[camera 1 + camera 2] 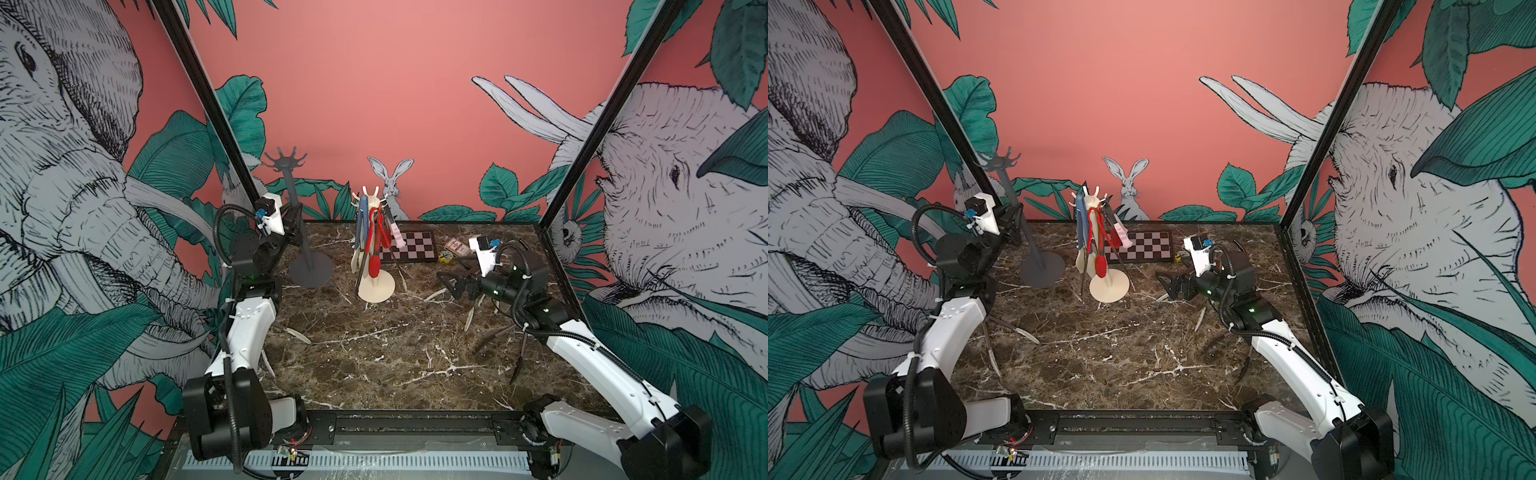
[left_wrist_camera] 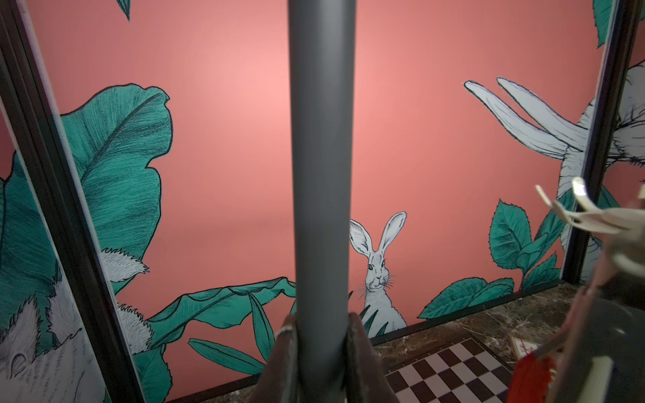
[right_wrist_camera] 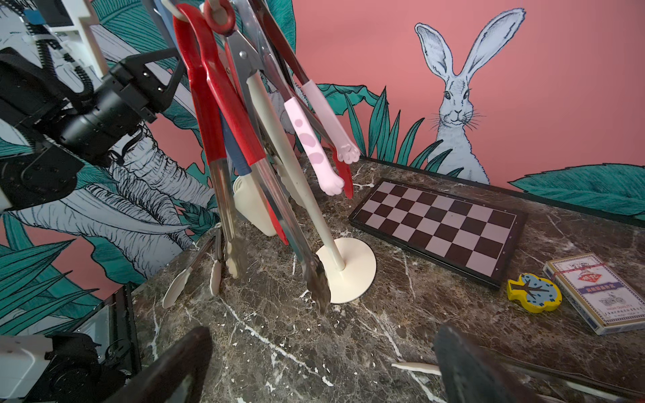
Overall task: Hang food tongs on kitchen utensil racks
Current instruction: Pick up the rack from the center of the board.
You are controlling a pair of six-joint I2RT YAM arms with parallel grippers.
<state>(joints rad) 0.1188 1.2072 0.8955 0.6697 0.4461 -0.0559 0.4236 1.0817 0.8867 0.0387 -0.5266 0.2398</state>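
My left gripper (image 1: 293, 221) is shut on the pole of the dark grey utensil rack (image 1: 297, 208); in the left wrist view the pole (image 2: 321, 174) sits tight between the two fingers (image 2: 289, 349). Its hook crown (image 1: 286, 158) is bare. The cream-white rack (image 1: 376, 286) stands mid-table with several tongs hanging: red (image 3: 209, 104), pink paw-tipped (image 3: 314, 146), blue (image 1: 362, 224). My right gripper (image 1: 446, 284) hovers open and empty to the right of it, low over the marble. Loose tongs lie under the left arm (image 1: 1013, 326) and by the right arm (image 1: 519, 357).
A checkered board (image 1: 411, 247) lies at the back, with a card box (image 3: 600, 289) and a yellow toy (image 3: 534, 293) beside it. Cream-tipped tongs (image 3: 188, 275) lie left of the cream rack's base. Black frame posts stand at the back corners.
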